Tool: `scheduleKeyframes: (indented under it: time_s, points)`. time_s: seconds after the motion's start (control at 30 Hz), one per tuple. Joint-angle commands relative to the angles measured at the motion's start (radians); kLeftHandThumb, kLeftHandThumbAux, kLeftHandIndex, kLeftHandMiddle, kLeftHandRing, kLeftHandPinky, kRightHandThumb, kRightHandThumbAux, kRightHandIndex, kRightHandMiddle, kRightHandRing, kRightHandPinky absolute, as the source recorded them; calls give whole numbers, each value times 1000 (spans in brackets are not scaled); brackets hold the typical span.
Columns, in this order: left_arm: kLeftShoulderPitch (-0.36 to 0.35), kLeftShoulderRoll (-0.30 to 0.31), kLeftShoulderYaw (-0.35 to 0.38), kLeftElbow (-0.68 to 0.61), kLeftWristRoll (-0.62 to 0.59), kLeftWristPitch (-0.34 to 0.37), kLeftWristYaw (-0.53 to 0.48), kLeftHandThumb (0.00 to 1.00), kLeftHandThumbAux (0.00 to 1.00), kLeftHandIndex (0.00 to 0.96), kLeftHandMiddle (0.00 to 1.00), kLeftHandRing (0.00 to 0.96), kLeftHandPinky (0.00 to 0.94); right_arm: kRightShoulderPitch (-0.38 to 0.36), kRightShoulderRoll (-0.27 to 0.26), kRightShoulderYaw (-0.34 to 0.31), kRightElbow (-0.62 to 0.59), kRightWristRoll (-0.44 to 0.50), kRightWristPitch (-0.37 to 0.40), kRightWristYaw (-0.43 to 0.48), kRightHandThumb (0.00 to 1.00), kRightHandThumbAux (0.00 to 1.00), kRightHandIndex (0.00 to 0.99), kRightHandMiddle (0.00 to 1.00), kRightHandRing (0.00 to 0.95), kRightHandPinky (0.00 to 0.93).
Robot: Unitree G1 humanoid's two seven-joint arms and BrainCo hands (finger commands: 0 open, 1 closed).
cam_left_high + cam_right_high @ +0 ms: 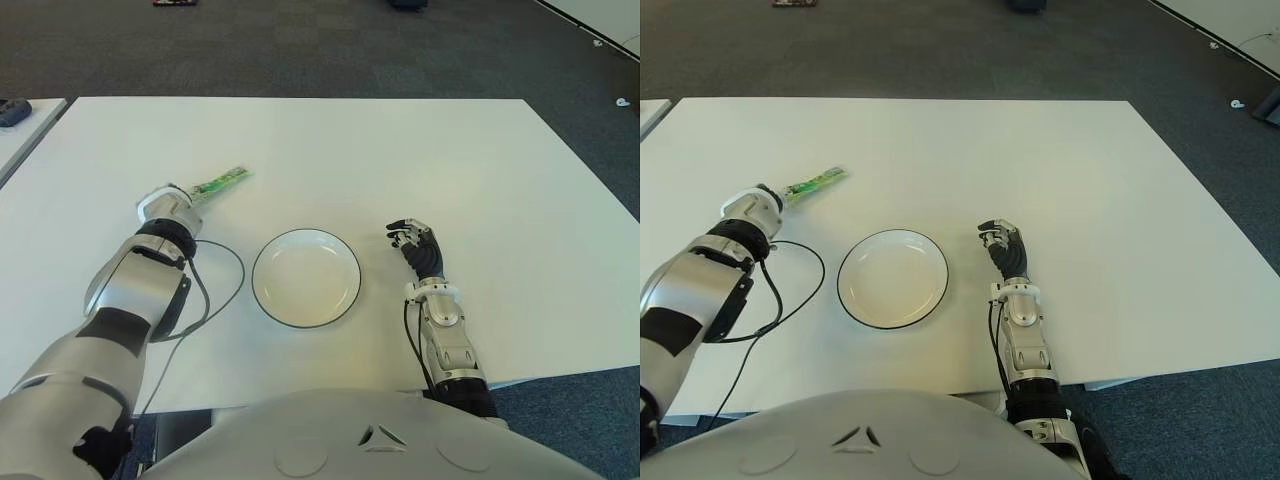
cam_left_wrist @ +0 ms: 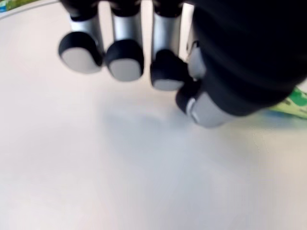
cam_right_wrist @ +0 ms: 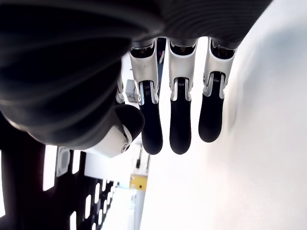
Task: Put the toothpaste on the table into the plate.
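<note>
The toothpaste point(image 1: 221, 182), a slim green tube, is to the far left of the plate. My left hand point(image 1: 165, 204) is closed round the tube's near end, its wrist hiding that end. In the left wrist view the fingers point(image 2: 124, 57) are curled shut towards the thumb above the bare table, and a strip of the green tube point(image 2: 295, 103) shows behind the thumb. The white plate point(image 1: 306, 280) with a dark rim sits empty at the front centre. My right hand point(image 1: 416, 242) shows just right of the plate, its fingers point(image 3: 180, 129) loosely extended and holding nothing.
A black cable point(image 1: 228, 292) loops over the table between my left arm and the plate. A second table point(image 1: 25, 125) with a dark object stands at the far left. Dark carpet surrounds the table, whose right edge runs diagonally.
</note>
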Motion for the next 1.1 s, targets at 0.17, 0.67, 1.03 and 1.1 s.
scheduleKeyframes:
  time_s: [0.17, 0.67, 1.03, 1.1]
  points:
    - [36, -20, 12, 22, -23, 2, -1, 698, 720, 435, 879, 911, 906, -5, 1, -2, 10, 5, -3, -3, 706, 731, 419, 405, 394, 418]
    - [33, -14, 30, 24, -25, -14, 8, 698, 720, 435, 878, 911, 905, -7, 1, -2, 11, 1, 6, -9, 705, 731, 419, 407, 399, 427]
    - [46, -7, 74, 2, -62, -67, 62, 699, 720, 436, 875, 905, 895, -10, 0, -1, 15, 6, -3, -4, 705, 730, 419, 416, 409, 436]
    - [47, -4, 79, -5, -67, -79, 72, 700, 720, 436, 874, 903, 892, -10, 0, -1, 16, 8, -5, -2, 705, 730, 419, 415, 409, 435]
